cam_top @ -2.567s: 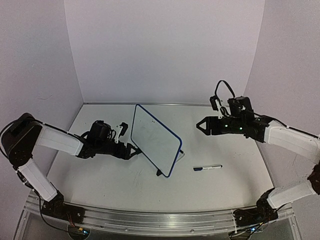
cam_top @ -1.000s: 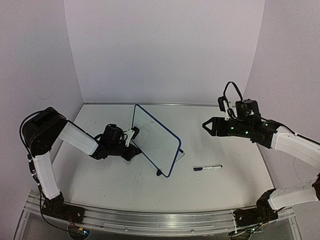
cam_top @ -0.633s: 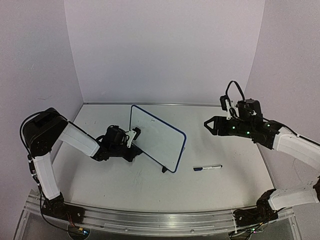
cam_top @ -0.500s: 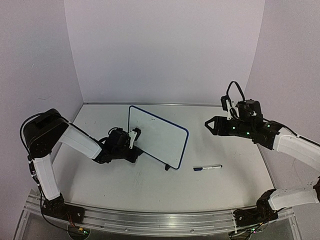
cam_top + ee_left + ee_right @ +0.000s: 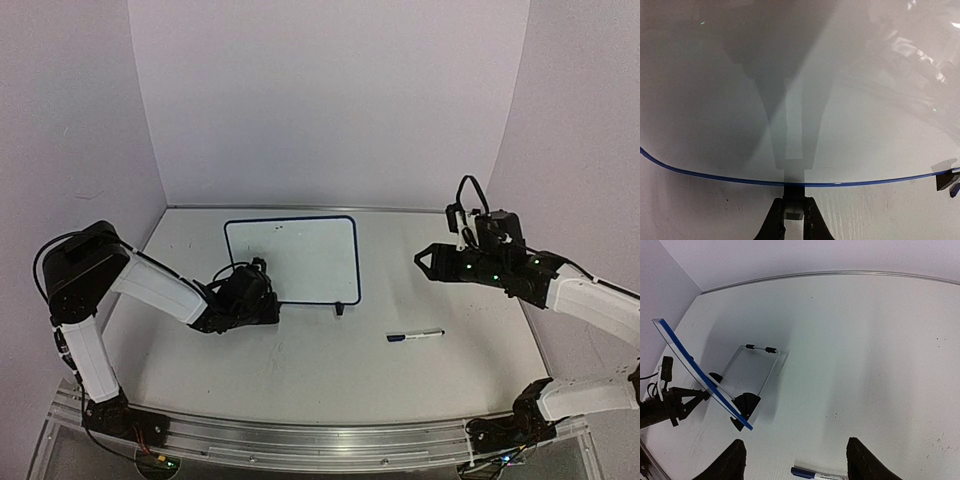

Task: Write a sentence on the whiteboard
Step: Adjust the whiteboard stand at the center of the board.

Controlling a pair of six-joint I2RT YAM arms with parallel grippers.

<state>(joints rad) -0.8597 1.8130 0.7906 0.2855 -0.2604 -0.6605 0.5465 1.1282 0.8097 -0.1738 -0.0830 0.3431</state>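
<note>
Though unseen overhead, stand (image 5: 760, 348) behind whiteboard (image 5: 699, 374).

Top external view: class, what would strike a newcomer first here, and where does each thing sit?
The whiteboard stands upright at centre, facing the camera, no writing legible on it, with the left gripper pinching a black foot at its lower blue rim. A marker pen lies loose to its right, close by the open, hovering right gripper.

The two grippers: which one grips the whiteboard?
The left gripper, shut on a black foot of the whiteboard at its bottom rim; the right gripper hangs open, apart from it.
</note>
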